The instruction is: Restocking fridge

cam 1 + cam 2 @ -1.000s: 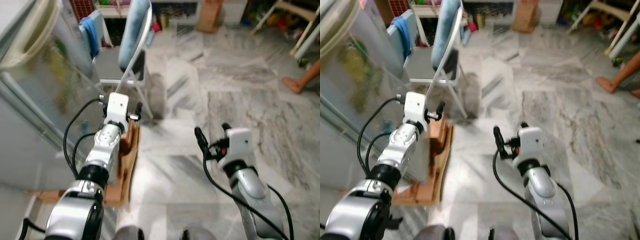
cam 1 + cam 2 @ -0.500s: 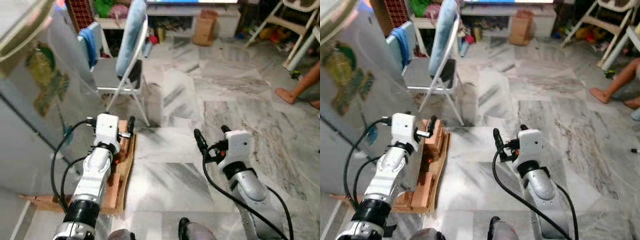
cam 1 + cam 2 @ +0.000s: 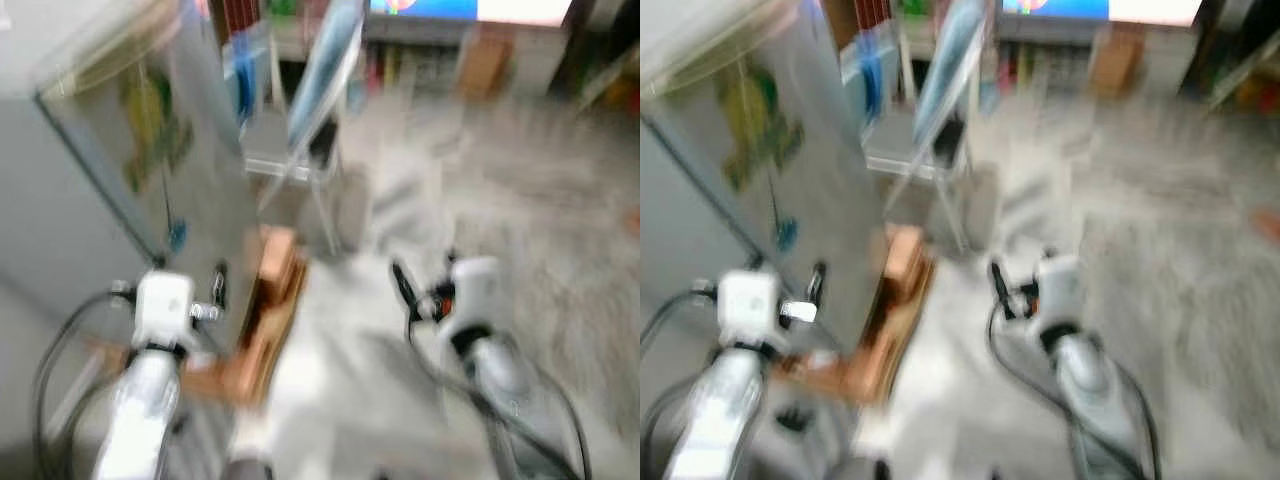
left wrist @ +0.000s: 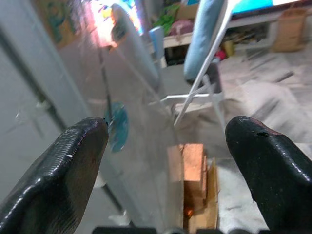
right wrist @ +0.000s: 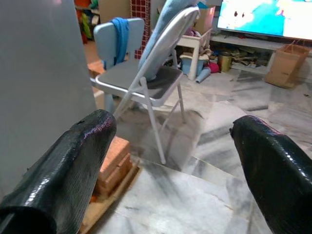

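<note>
The head views are blurred by motion. The grey fridge (image 3: 120,170) stands at my left with its door shut and coloured stickers on its side; its wall also shows in the left wrist view (image 4: 73,97). My left gripper (image 3: 168,282) hovers beside the fridge's lower corner, open and empty, its fingers (image 4: 58,170) spread wide. My right gripper (image 3: 425,272) is held over the marble floor to the right, also open with nothing between its fingers (image 5: 73,161).
Wooden blocks (image 3: 270,300) lie on the floor against the fridge's base. A white folding chair (image 5: 156,73) with a blue back stands just beyond them, and a small blue chair (image 5: 117,34) behind it. A TV (image 5: 263,17) and a paper bag (image 5: 285,63) are at the far wall.
The whole picture has shifted and blurred, so the camera is moving; the fridge now looms larger at left. My left gripper sits lower and further left in view. Both grippers stay open.
</note>
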Tool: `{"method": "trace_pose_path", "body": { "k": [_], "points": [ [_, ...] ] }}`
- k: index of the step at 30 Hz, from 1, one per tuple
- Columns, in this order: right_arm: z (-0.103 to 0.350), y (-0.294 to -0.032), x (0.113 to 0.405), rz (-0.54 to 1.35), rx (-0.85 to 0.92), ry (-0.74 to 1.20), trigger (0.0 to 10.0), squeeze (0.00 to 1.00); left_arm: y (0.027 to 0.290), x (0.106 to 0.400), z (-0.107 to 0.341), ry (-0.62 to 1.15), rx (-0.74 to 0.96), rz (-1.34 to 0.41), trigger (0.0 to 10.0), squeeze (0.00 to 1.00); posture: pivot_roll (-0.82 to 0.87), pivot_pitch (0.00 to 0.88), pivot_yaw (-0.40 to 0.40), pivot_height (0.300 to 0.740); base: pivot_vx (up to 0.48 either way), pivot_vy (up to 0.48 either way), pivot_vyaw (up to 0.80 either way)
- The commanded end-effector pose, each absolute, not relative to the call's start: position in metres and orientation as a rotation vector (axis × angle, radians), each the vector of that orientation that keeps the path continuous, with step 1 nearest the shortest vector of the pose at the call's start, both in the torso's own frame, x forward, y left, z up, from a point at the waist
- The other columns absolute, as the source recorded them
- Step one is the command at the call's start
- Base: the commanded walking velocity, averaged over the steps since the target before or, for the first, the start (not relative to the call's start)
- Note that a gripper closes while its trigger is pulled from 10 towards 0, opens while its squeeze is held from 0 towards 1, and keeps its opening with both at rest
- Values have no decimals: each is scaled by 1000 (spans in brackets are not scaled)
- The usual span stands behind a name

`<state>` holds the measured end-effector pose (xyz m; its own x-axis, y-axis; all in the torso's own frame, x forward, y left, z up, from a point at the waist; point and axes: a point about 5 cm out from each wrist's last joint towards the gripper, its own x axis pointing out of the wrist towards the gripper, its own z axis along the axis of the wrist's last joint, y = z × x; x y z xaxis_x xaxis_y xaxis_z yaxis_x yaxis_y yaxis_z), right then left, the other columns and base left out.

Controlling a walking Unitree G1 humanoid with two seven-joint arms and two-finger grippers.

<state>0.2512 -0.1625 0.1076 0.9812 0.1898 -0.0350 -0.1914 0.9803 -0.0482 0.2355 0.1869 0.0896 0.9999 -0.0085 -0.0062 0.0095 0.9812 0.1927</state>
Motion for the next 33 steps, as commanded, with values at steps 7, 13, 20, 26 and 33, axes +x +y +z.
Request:
{"method": "trace_pose_path", "body": {
  "k": [7,13,20,26,33],
  "points": [
    [109,-160,255,201,-35,24,10000,0,200,248,97,9,194,35,10000,0,45,78,2,740,0,401,0],
    [108,-161,255,193,-35,28,10000,0,199,249,98,8,191,24,10000,0,44,77,1,740,0,480,0],
    [106,-161,255,188,-36,35,10000,0,182,241,96,0,109,-67,10000,0,51,80,-6,740,0,43,-579],
    [105,-161,255,188,-37,36,10000,0,183,243,92,27,106,-65,10000,0,52,83,-7,740,0,0,-400],
    [105,-160,254,190,-38,36,10000,0,192,256,95,20,132,-24,10000,0,43,86,-4,740,0,0,0]
  ]
}}
